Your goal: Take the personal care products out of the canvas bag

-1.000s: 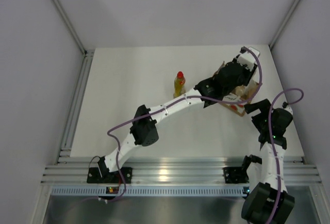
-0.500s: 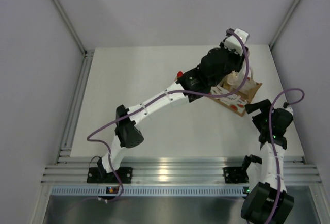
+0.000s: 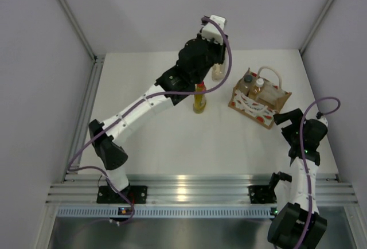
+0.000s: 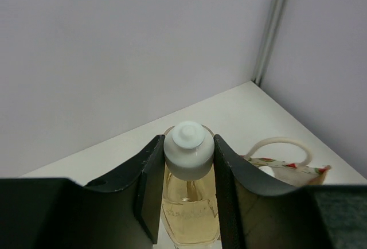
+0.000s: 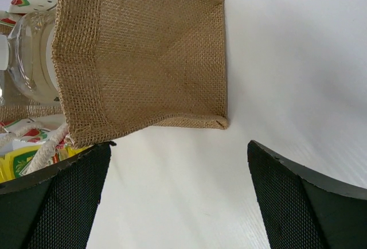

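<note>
Left hand (image 4: 187,152) clamped on an amber bottle (image 4: 189,214), held left of the canvas bag (image 3: 269,109). Yellow bottle (image 3: 199,102) upright on tabletop (image 3: 149,123), further left of bag. Grey-capped bottle (image 3: 248,80) and second amber bottle (image 3: 260,84) inside bag. Right hand (image 5: 178,197) apart, just beside bag.

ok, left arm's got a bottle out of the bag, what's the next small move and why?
Probably lower the left gripper and stand the amber bottle on bare table beside the yellow bottle, then open. The gripper is shut on the bottle, which is already well clear of the canvas bag, and two more bottles show inside the bag.
</note>
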Controlling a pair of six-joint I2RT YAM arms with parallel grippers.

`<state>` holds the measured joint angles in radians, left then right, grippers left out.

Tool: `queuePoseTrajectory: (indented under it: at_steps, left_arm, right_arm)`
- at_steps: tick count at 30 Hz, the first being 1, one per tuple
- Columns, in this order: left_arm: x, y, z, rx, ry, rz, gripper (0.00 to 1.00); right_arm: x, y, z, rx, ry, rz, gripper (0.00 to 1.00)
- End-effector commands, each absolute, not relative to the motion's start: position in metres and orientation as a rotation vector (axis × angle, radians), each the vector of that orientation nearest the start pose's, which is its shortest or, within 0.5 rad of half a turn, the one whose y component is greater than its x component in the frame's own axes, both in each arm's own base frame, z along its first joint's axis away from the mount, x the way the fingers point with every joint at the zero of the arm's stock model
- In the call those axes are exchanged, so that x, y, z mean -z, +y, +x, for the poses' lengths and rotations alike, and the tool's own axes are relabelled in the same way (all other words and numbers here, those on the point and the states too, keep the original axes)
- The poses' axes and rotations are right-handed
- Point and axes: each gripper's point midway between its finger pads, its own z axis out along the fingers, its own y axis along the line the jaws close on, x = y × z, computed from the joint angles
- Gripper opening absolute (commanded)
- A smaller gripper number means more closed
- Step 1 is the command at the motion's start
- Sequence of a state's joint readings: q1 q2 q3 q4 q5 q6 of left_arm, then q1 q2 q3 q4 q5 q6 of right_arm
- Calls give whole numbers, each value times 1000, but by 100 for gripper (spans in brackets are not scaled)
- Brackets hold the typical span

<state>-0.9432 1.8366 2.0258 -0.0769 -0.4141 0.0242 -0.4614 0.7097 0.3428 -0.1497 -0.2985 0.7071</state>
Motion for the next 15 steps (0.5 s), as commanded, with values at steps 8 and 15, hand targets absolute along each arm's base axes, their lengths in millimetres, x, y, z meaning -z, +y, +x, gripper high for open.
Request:
queuePoseTrajectory:
  at_steps: [8, 15]
  left_arm:
    - [-528, -183, 411, 354, 1246, -98, 0]
    - [-468, -154, 430, 267, 1282, -153, 0]
  right_arm:
    - [-137, -52, 273, -460, 1784, 955, 99]
    - [-140, -51, 273, -463, 1784, 944, 99]
